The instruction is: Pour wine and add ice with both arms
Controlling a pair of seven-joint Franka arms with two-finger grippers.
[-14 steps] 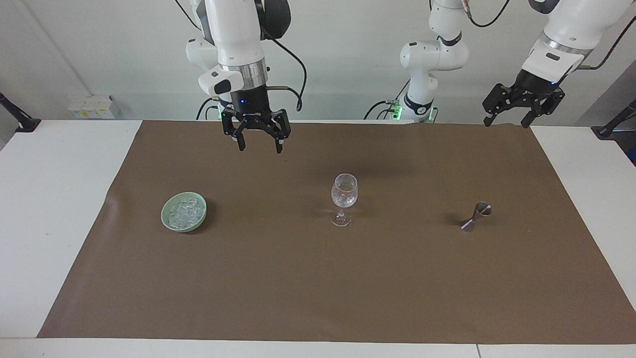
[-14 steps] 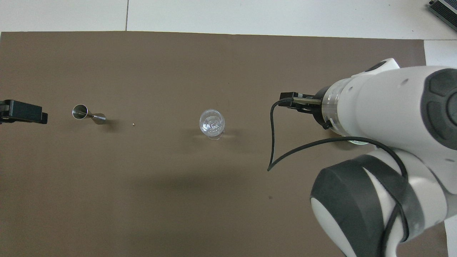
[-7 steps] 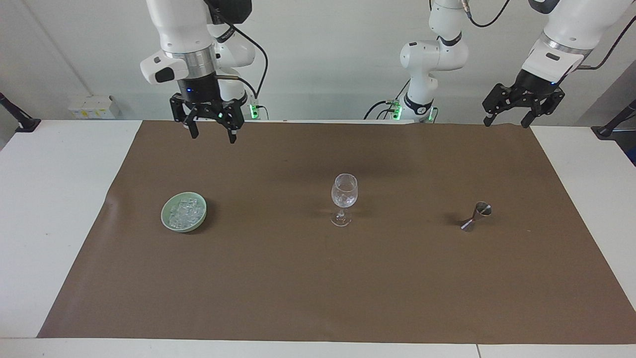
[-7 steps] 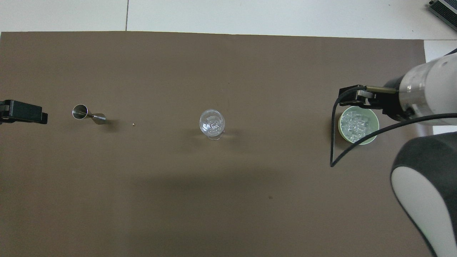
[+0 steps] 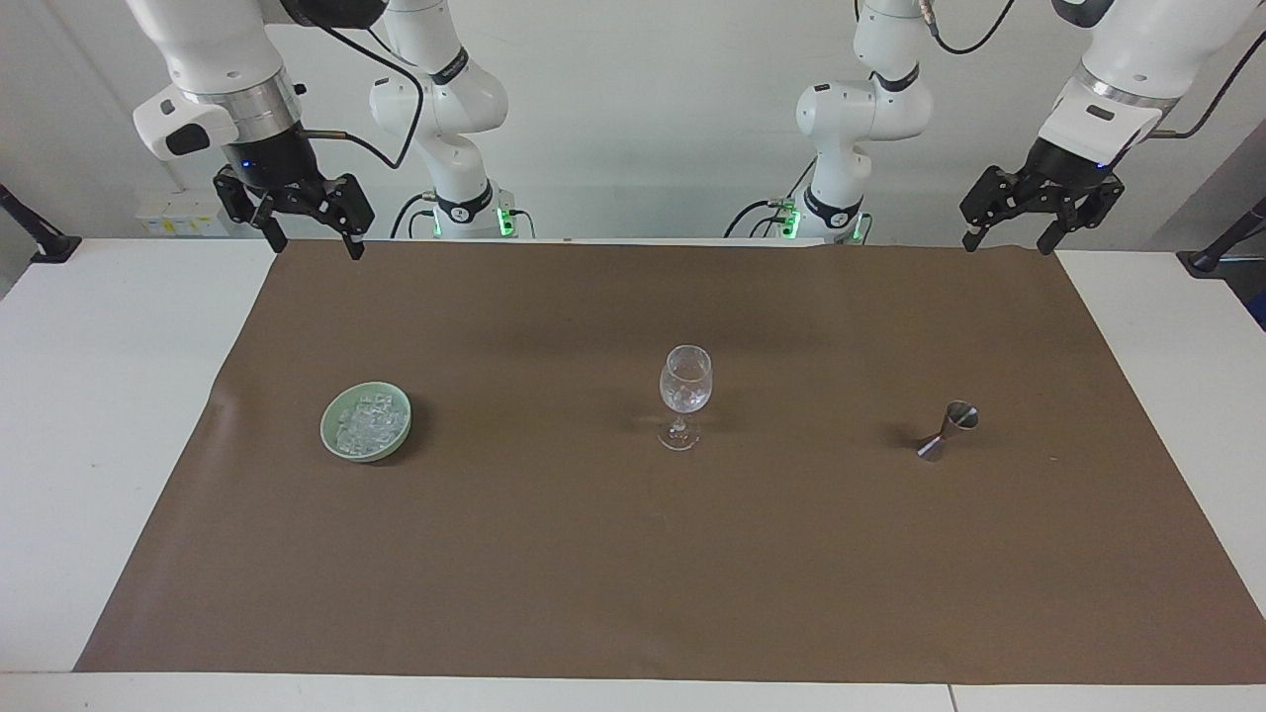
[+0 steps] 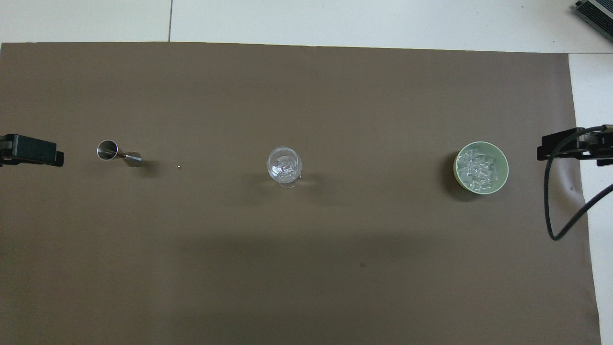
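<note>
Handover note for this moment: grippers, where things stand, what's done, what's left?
Right gripper: open, empty, raised over the mat at the right arm's end.
Left gripper: open, empty, raised over the mat at the left arm's end.
Ice: heaped in the green bowl, toward the right arm's end.
Wine glass: upright mid-mat, with glints inside like ice pieces.
Metal jigger: upright, toward the left arm's end.
Done: apparently some ice added; pouring cannot be confirmed.
Left: nothing underway.
</note>
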